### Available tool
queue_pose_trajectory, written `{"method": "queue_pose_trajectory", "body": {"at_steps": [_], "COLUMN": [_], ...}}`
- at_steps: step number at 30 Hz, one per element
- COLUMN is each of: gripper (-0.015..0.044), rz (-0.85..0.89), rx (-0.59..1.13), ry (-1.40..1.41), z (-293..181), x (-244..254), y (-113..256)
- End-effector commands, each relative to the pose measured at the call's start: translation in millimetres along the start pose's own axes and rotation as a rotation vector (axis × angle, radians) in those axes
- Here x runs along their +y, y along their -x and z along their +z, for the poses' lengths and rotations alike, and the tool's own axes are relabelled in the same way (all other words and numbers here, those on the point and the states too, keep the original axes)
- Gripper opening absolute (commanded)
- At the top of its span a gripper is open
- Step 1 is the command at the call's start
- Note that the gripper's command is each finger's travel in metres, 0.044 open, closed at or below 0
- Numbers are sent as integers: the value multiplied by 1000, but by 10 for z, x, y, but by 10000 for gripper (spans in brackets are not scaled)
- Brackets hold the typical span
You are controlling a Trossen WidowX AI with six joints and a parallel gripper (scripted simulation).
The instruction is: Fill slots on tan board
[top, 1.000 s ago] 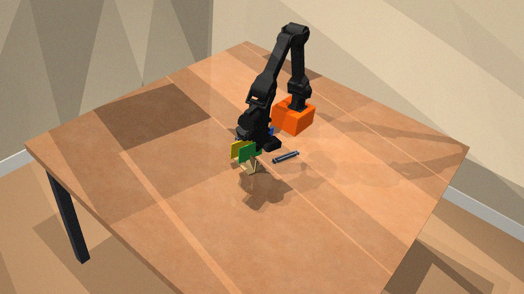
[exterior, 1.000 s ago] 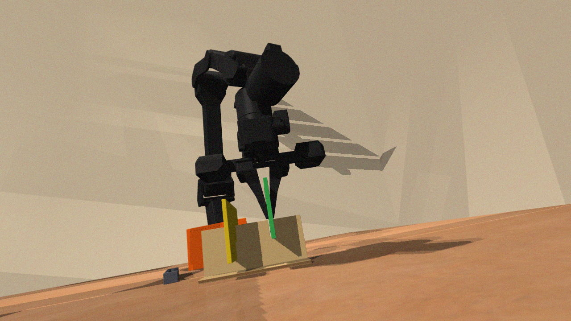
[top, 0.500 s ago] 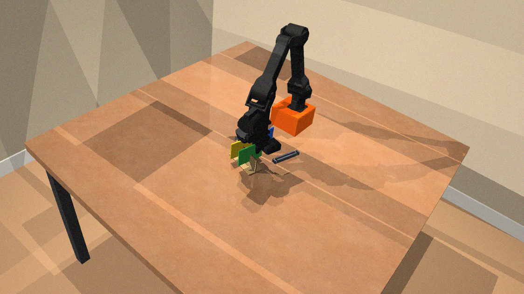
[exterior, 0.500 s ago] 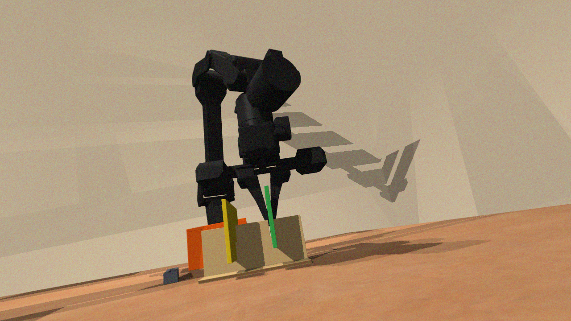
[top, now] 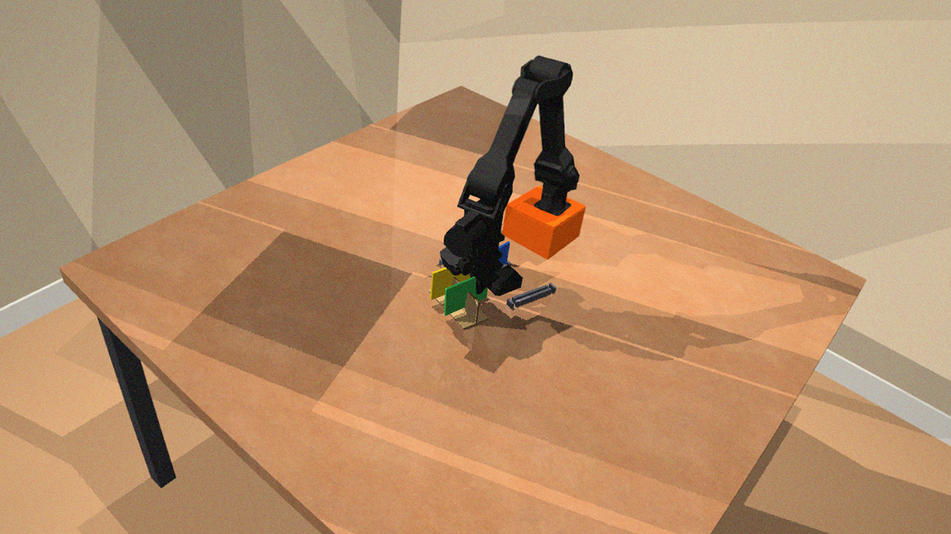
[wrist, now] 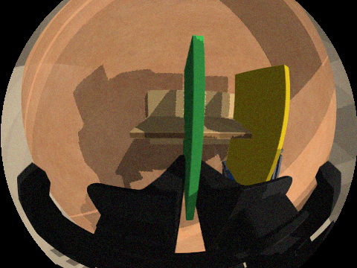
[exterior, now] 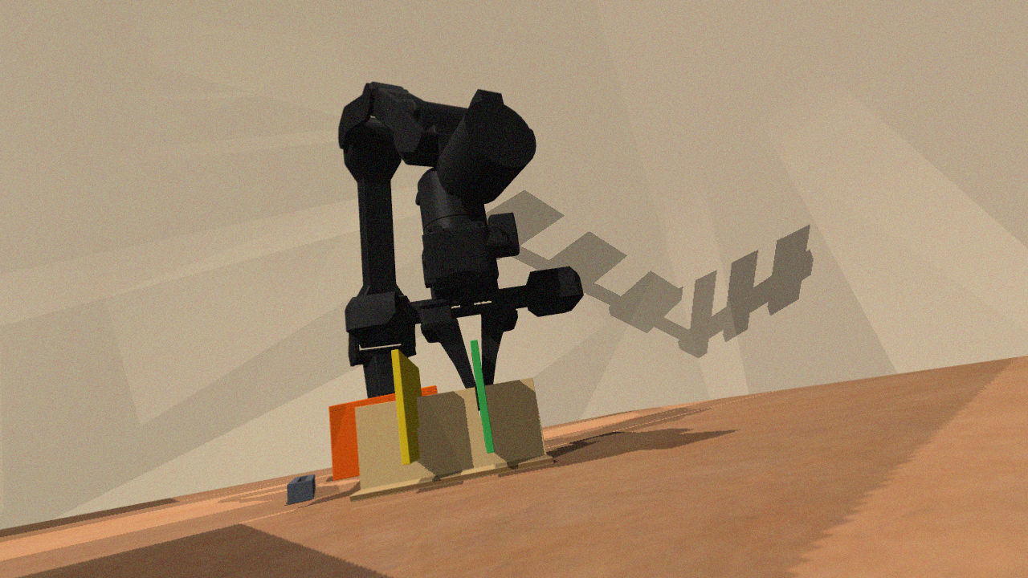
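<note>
Hand: The hand (top: 484,286) (exterior: 479,388) (wrist: 187,160) is clamping the green board (top: 460,297) (exterior: 483,402) (wrist: 194,112) between its fingers.
Green board: It is standing upright and crosswise over the tan board (top: 475,307) (exterior: 445,438) (wrist: 149,133), right of centre in the exterior frame. It appears to be sitting deep in its slot; full seating is escaping confirmation.
Risk, green board: A slight lean is showing in the exterior view. If the notch is meeting the slot at an angle, further pushing is risking a jam, or a slip in the fingers.
Risk, tan board: If the push is going off vertical, the board is in danger of tipping or sliding on the bench (top: 478,455) (exterior: 790,482) (wrist: 111,37).
Risk, release: Fingers opening before the boards are locking could be leaving the green board high; a sideways exit could be knocking the yellow board (top: 439,283) (exterior: 404,409) (wrist: 260,123), which is standing crosswise at left of centre in the exterior frame.
Count, tan boards: One is standing.
Count, colored boards: Three are showing: one green, one yellow, one blue board (top: 505,253) (wrist: 228,176), the last mostly hiding behind the hand in the top view.
Count, holders: One grey holder (top: 532,296) is plainly lying right of the boards in the top frame; the full number is remaining uncertain.
Count, open slots: Concealment is preventing a count.
Count, orange blocks: One orange block (top: 543,233) (exterior: 343,438) is sitting under the arm.
</note>
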State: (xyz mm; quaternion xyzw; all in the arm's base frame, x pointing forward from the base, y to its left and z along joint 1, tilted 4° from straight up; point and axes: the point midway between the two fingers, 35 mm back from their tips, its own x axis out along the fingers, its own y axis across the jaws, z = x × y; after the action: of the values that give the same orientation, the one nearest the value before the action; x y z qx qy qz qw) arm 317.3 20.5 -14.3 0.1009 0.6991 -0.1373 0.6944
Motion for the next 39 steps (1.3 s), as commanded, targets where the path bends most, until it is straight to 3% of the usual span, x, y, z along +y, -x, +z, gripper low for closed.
{"method": "queue_pose_trajectory", "body": {"at_steps": [1,7,14,23,27,29,39], "gripper": [12,0,164,164,164,164,164], "rz": [0,0,0,0,-1,-2,-2], "rx": [0,0,0,0,-3,-3,-3], "ry": [0,0,0,0,3,4,4], "z": [0,0,0,4,12,-1,23], "x": [0,0,0,2,9,4,18], "y": [0,0,0,30,630,756,757]}}
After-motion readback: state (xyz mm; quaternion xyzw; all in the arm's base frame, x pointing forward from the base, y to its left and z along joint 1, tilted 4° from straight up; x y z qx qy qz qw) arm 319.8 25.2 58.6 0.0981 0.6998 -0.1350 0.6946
